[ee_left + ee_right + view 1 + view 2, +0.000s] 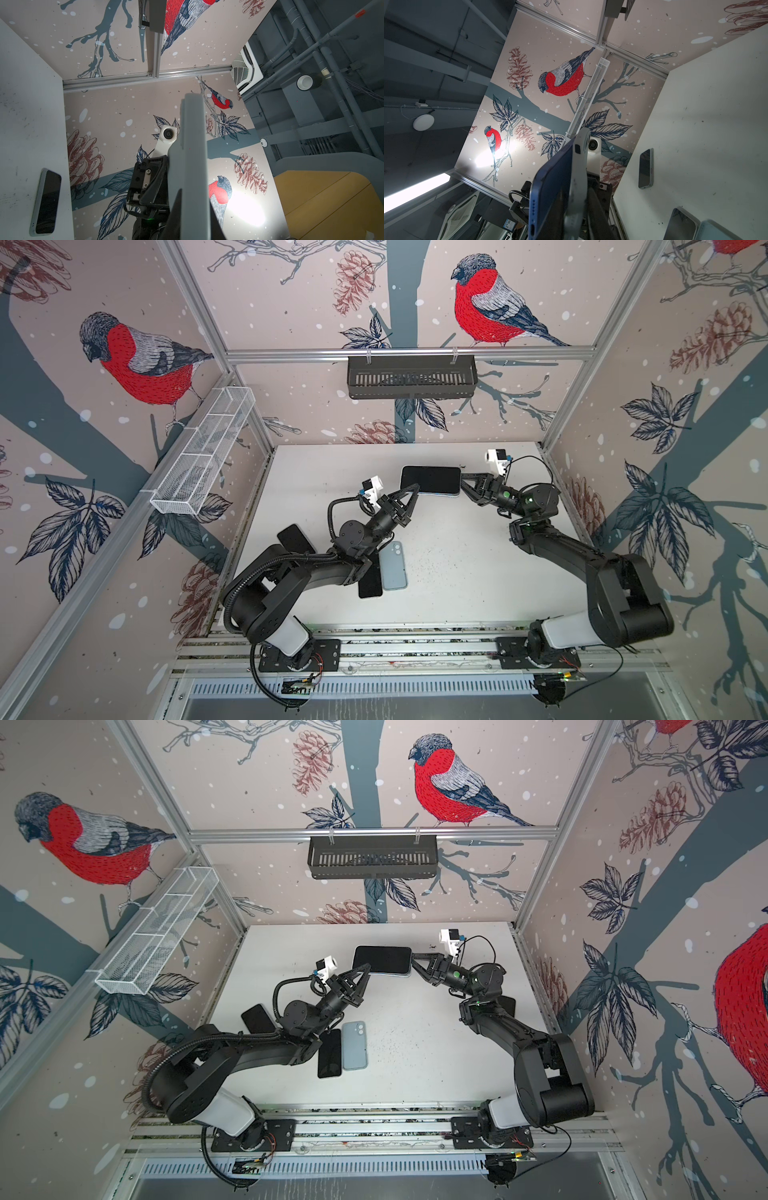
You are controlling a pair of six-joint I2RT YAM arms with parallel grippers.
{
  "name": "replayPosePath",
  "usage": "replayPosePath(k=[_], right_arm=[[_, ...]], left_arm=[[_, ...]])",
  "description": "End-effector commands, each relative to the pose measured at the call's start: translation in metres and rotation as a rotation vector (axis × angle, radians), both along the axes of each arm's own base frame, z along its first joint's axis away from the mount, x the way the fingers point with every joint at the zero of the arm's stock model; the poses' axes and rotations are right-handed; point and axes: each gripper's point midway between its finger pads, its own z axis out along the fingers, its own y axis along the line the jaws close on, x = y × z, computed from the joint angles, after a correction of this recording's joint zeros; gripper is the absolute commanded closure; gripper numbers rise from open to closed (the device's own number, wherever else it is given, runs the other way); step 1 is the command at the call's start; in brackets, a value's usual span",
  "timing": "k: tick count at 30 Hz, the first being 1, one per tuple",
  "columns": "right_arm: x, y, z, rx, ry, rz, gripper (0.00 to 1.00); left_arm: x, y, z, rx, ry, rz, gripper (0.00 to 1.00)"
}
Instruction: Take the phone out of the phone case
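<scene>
In both top views the phone (430,479) (382,959) hangs screen up above the back of the table, held between my two grippers. My left gripper (415,489) (368,968) is shut across its near left corner; in the left wrist view the grey phone case (192,145) sits clamped edge-on between the fingers. My right gripper (462,481) (412,960) holds the right end. In the right wrist view the blue phone (552,187) has parted from the case (580,166) at this end. One finger sits in the gap, the other outside the case.
A light blue phone (393,566) lies back up on the white table (478,572), beside a black one (370,580). Another dark phone (295,537) lies under my left arm. A black basket (411,377) hangs on the back wall, a white wire basket (203,452) on the left wall.
</scene>
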Motion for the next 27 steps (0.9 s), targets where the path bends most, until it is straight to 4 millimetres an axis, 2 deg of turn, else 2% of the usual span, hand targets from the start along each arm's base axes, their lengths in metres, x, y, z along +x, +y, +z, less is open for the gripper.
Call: replayPosePath(k=[1,6,10,13,18,21,23,25,27], right_arm=[[-0.005,0.0,0.001,-0.01,-0.016,0.022,0.82],[-0.011,-0.001,-0.005,-0.026,-0.008,0.034,0.9],[-0.012,-0.012,-0.018,-0.057,0.021,-0.004,0.98],[-0.013,-0.018,-0.029,-0.089,0.04,-0.041,0.99],[-0.021,-0.024,-0.034,-0.137,0.039,-0.095,1.0],[-0.022,-0.031,-0.045,-0.181,0.065,-0.154,1.0],[-0.023,-0.036,-0.053,-0.191,0.091,-0.191,1.0],[-0.024,-0.042,-0.061,-0.192,0.115,-0.222,1.0],[-0.024,-0.047,-0.069,-0.195,0.142,-0.255,1.0]], left_arm=[[-0.021,0.004,0.025,-0.072,-0.11,-0.066,1.0],[-0.017,0.001,0.016,-0.04,-0.097,-0.08,1.0],[-0.012,0.002,0.002,-0.006,-0.069,-0.083,1.0],[-0.011,-0.001,-0.011,0.03,-0.05,-0.091,1.0],[-0.005,-0.016,-0.031,0.112,-0.022,-0.127,1.0],[0.001,-0.025,-0.048,0.175,0.009,-0.134,0.83],[0.006,-0.031,-0.06,0.234,0.024,-0.133,0.66],[0.012,-0.037,-0.073,0.3,0.042,-0.131,0.59],[0.015,-0.041,-0.08,0.348,0.038,-0.125,0.56]])
